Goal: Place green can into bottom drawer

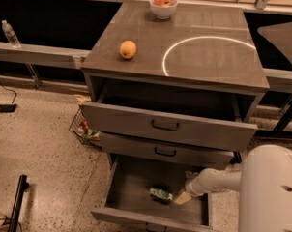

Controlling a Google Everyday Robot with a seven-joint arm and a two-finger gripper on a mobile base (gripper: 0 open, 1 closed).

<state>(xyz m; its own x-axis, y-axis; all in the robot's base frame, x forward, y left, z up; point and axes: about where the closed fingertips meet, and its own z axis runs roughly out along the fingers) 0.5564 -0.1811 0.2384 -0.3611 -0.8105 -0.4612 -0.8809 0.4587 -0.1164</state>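
Note:
The green can lies on its side on the floor of the bottom drawer, which is pulled out at the foot of the grey cabinet. My gripper is inside the same drawer, just right of the can and a little apart from it, open and holding nothing. My white arm reaches in from the lower right, and its large white housing is to the right of the drawer.
The top drawer is pulled out and overhangs the bottom one; the middle drawer juts slightly. An orange and a bowl of fruit sit on the cabinet top. A wire basket stands on the floor at left.

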